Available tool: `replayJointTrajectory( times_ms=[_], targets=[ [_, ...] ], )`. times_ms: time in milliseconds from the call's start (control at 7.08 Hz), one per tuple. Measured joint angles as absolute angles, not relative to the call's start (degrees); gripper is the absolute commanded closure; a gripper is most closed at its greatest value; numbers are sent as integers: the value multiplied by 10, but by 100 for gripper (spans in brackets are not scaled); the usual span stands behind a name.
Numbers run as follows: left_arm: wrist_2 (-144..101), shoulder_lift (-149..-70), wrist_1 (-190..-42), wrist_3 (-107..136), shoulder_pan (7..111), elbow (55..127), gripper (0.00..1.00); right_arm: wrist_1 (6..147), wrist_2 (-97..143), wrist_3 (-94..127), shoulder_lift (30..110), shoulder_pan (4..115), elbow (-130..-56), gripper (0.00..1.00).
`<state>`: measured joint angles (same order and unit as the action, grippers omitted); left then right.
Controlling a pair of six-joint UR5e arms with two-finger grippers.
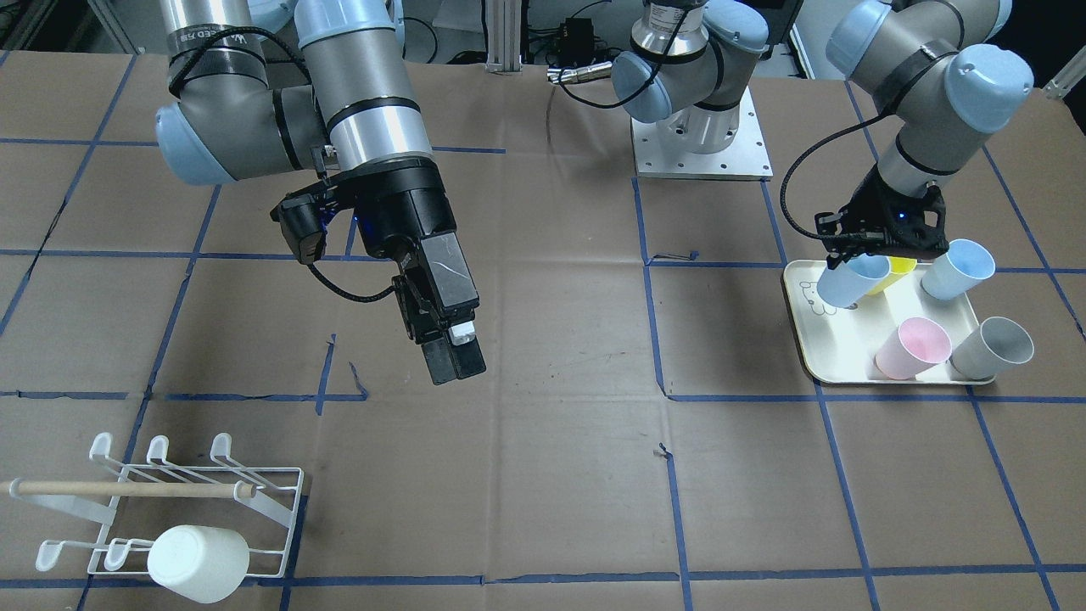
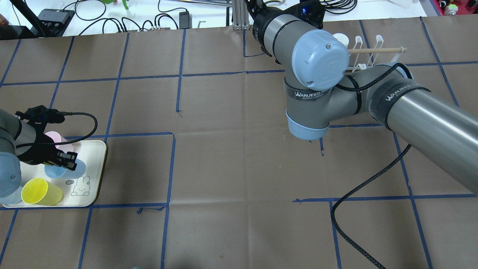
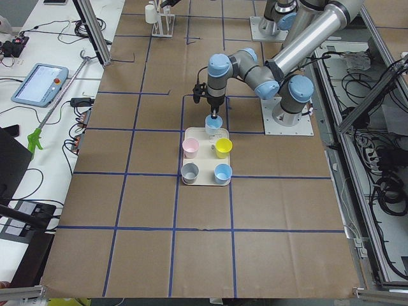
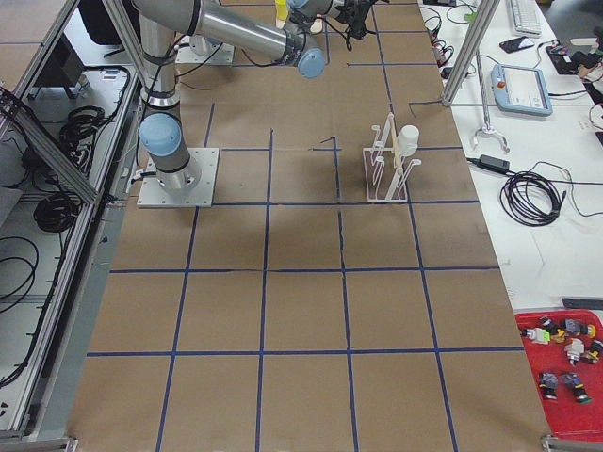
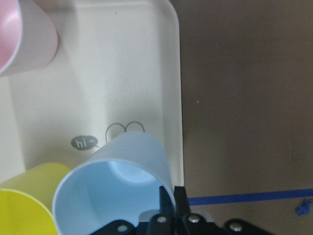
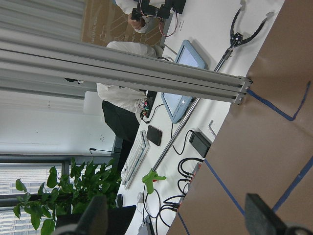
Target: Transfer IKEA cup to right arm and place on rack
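Observation:
My left gripper (image 1: 865,259) is shut on the rim of a light blue cup (image 1: 851,283), which tilts over the corner of the cream tray (image 1: 836,356). The left wrist view shows its fingers (image 5: 167,198) pinching the cup wall (image 5: 117,191). From overhead the gripper (image 2: 66,160) sits over the tray's edge. My right gripper (image 1: 454,356) hangs open and empty above the table's middle, its fingers (image 6: 93,215) spread wide in the right wrist view. The white wire rack (image 1: 170,501) with its wooden dowel stands near the table's long edge and holds a white cup (image 1: 199,562).
The tray also holds a yellow cup (image 1: 895,270), a second blue cup (image 1: 959,269), a pink cup (image 1: 912,348) and a grey cup (image 1: 991,348). The right arm's wrist (image 2: 317,63) hides part of the rack (image 2: 368,56) from overhead. Blue tape lines grid the brown table.

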<state>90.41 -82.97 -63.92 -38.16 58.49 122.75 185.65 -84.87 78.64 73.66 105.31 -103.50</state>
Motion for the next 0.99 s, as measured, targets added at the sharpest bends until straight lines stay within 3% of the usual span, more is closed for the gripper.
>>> replayJointTrajectory(
  times_ms=[565,989],
  targets=[
    [902,-909,-849,-377,625,943,100,1867,-849,789,738,1053,-1040,0],
    [813,-966,-817,-412,653,873,100,1894,-849,826,753,1051,-1073,0]
  ],
)
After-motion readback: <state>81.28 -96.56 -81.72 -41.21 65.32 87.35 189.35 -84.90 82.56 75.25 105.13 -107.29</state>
